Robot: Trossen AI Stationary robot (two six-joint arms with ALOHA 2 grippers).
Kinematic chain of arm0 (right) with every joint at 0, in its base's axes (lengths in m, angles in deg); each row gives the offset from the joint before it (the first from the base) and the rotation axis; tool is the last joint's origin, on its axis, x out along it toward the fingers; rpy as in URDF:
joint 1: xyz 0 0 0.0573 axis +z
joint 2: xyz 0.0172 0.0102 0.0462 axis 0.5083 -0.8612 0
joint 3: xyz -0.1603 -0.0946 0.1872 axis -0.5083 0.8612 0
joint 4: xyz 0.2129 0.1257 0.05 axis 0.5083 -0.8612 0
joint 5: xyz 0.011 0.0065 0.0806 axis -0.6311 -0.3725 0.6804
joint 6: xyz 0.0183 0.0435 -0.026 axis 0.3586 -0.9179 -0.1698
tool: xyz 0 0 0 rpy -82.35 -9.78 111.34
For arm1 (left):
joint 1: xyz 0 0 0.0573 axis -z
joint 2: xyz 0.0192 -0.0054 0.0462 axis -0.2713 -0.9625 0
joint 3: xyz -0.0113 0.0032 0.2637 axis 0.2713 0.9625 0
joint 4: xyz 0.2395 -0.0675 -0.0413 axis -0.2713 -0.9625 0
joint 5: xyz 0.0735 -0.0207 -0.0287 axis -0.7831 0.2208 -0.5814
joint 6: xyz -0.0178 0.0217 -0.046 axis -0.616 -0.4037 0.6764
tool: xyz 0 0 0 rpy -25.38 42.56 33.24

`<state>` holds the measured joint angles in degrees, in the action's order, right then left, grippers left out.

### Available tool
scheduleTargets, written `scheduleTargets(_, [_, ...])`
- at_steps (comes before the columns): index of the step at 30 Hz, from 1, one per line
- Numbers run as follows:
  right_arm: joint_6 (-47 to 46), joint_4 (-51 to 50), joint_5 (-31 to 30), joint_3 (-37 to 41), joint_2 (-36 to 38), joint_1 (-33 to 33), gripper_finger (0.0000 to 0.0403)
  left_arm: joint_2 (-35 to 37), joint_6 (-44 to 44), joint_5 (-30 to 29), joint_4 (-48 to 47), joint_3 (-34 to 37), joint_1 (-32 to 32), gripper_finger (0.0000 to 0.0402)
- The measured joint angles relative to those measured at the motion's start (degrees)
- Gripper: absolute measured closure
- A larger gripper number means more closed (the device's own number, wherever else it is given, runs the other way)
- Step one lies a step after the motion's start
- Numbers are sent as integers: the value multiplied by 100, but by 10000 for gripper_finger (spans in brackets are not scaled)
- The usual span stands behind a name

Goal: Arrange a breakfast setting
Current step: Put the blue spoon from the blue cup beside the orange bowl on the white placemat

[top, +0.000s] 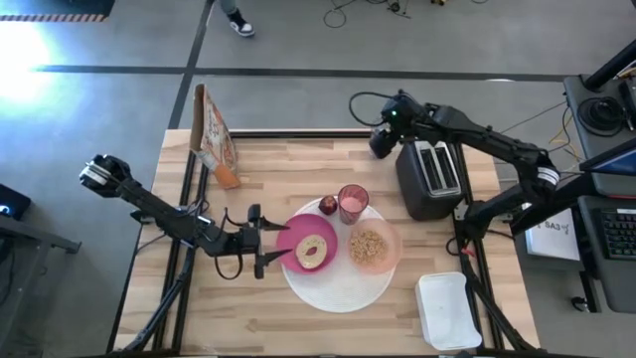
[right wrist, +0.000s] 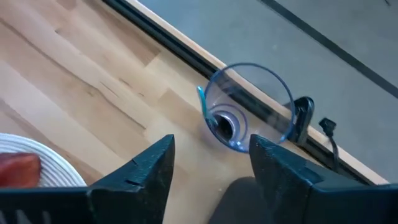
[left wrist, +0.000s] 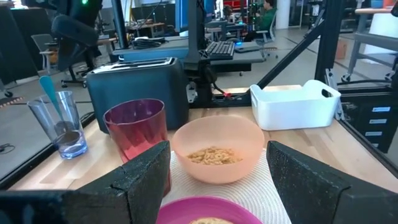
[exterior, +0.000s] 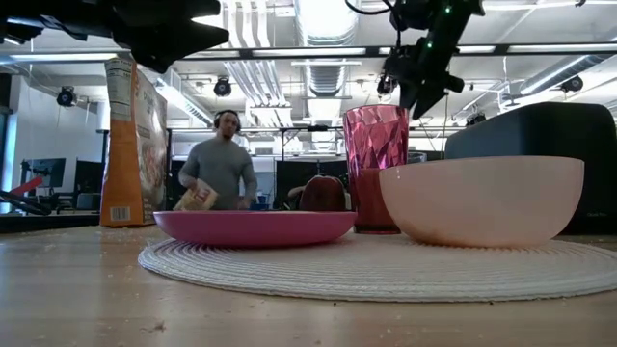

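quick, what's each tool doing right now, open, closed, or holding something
Left tool: open, empty, at the magenta plate's edge.
Right tool: open, empty, raised above the clear glass behind the toaster.

Overhead, straight down on the table [top: 258,308]; low, level with the bowl [exterior: 482,198] — also seen close from the left wrist; right wrist steeply downward.

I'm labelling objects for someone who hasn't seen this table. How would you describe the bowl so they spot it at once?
Find the large white round disc in the middle of the wooden table. On its edge nearest the black toaster sits the translucent peach bowl. It is beside the pink tumbler and the small magenta plate, and it alone holds cereal.
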<state>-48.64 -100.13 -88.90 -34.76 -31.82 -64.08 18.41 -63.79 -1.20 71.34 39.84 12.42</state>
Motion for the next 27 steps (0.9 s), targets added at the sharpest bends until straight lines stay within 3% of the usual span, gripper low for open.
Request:
scheduleTargets(7, [66, 549, 31, 0, -14, -12, 189, 0, -70, -2, 51, -11, -26, 151])
scheduleTargets(27, [344, 945, -281, 334, -346, -109, 188, 2, -192, -7, 62, -20, -108, 151])
